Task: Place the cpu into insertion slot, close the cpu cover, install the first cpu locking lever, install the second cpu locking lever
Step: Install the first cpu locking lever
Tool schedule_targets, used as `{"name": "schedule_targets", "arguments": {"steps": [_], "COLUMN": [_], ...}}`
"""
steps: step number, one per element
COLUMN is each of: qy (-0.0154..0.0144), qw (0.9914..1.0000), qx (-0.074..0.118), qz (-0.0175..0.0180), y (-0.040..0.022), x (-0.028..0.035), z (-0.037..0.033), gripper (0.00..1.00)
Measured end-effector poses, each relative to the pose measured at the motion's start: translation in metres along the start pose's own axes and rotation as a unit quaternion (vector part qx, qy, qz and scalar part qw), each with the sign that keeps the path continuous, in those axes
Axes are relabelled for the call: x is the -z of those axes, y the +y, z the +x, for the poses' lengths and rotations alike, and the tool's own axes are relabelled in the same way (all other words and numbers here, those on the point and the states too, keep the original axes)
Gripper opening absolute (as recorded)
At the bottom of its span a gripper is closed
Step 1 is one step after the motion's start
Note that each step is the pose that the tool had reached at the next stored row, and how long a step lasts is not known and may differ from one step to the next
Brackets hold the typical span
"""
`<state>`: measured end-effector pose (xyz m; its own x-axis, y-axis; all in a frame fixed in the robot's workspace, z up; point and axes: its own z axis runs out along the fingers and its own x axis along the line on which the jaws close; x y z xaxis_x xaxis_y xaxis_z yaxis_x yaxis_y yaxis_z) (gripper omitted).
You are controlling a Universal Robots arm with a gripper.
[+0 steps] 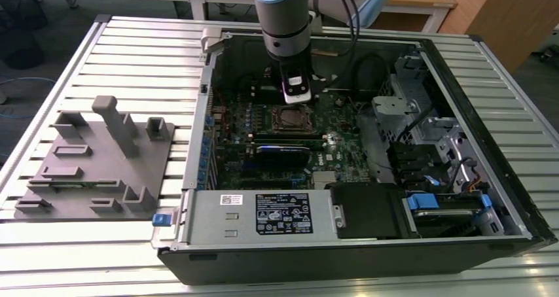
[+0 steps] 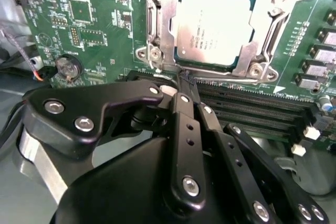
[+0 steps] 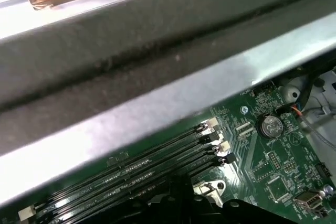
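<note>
In the second wrist view the cpu, silvery-grey on top, lies in the insertion slot on the green board. The cpu cover, a metal frame, lies flat around it. My gripper is shut, its black fingertips pressed together right at the socket's edge, beside a thin metal lever rod that runs along that side. I cannot tell whether the tips touch the rod. In the exterior view the gripper hangs just behind the socket, inside the open computer case.
Long black memory slots run next to the socket on the gripper's side; they also show in the first wrist view, under the case wall. A coin cell sits on the board. A grey fixture block stands at the exterior view's left.
</note>
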<state>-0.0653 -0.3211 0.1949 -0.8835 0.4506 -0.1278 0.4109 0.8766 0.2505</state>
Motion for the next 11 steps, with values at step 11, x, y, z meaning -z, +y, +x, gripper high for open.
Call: {"name": "schedule_targets", "arguments": {"steps": [11], "qy": [0.0014], "qw": [0.99999], "qx": [-0.001], "qz": [-0.0031], "y": [0.0031], "x": [0.0032], "z": [0.0006], "gripper": [0.11]}}
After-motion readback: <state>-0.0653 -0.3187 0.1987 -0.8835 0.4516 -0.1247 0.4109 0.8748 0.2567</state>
